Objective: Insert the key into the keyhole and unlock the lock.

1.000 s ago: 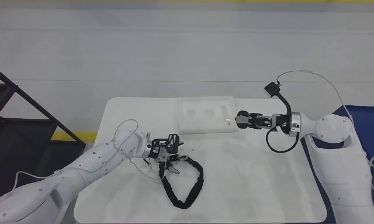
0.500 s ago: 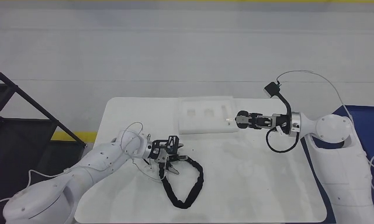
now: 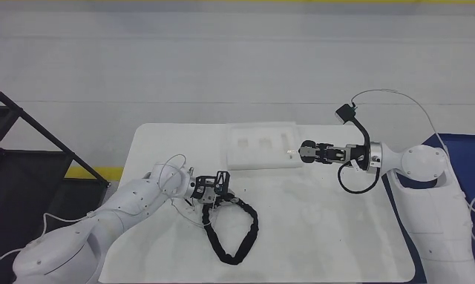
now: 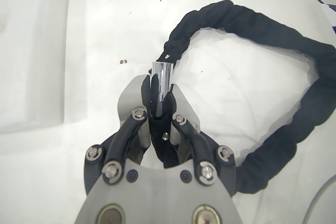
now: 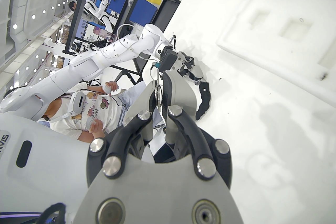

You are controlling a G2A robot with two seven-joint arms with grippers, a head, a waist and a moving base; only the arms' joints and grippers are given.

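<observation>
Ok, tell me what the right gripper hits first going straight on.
Probably the left gripper and the lock it holds: the right gripper lines up with them in its wrist view. From above, its tip overlaps the foam tray, so depth is unsure.

The table (image 3: pixel 334 232) is white and has round corners. A white foam block (image 3: pixel 263 145) lies on it at the far side, near the middle. The block has small square dips in its top. Closer to the front and more to the left lies the lock (image 3: pixel 253 228), a black cloth-covered loop, apart from the block. One end has a shiny metal tip (image 4: pixel 162 75). A few tiny dark crumbs (image 4: pixel 122 61) dot the table near it.
</observation>
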